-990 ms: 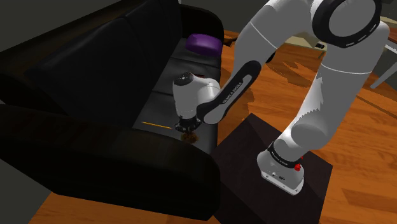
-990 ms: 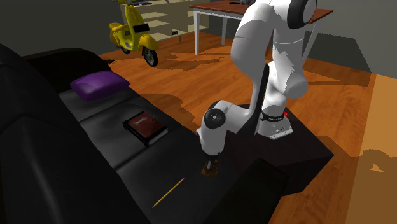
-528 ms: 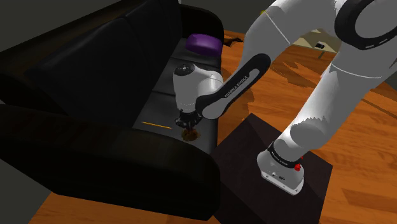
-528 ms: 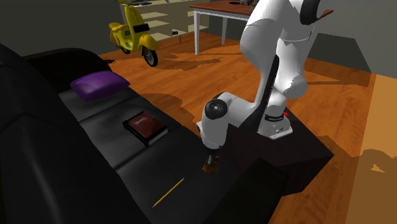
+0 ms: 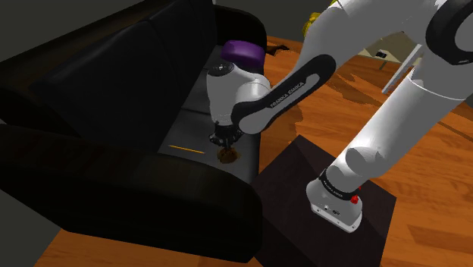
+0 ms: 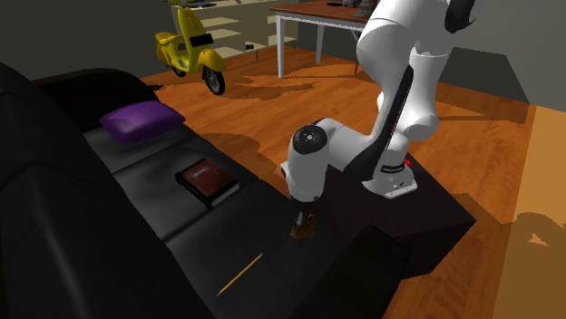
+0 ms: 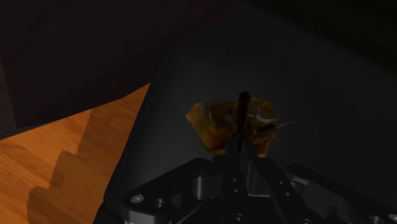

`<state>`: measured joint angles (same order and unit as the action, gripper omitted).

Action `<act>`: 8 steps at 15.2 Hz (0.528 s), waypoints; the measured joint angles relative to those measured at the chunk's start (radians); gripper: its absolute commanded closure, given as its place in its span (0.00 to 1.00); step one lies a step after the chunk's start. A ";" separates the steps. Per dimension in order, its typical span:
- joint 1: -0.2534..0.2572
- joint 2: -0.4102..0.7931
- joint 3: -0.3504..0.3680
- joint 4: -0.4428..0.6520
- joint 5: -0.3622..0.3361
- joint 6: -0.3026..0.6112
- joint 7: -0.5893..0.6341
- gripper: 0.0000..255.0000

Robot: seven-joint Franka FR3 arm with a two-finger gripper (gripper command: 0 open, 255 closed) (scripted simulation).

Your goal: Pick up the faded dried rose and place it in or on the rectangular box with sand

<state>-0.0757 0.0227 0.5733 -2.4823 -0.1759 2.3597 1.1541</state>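
Observation:
The faded dried rose (image 7: 229,124), a crumpled brown-orange bloom on a dark stem, hangs just above the black sofa seat (image 6: 227,231) near its front edge. My black gripper (image 7: 243,143) is shut on it, the fingers meeting around the stem. From the shoulder view the gripper (image 5: 223,144) points straight down with the rose (image 5: 226,155) under it. The second exterior view has the rose (image 6: 302,232) below the gripper (image 6: 302,221). A book, dark red, lies on the seat farther along the sofa, toward the purple cushion.
A purple cushion (image 6: 141,120) lies at the sofa's far end. A thin yellow stick (image 6: 239,273) rests on the seat close to the rose. A black armrest (image 5: 151,205) rises beside it. Beyond the sofa stand a yellow scooter (image 6: 189,50) and a table (image 6: 363,18).
The hand has lifted a little with the rose in its grip, and the arm's upper links have swung upward. The fingers stay shut.

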 measured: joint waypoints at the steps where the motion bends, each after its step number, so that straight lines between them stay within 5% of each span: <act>1: 0.000 -0.011 0.001 0.005 0.011 -0.013 -0.010 1.00; 8: -0.064 -0.006 -0.063 0.067 -0.005 -0.057 -0.131 1.00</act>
<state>-0.1397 0.0167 0.5100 -2.4148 -0.1807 2.3023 1.0228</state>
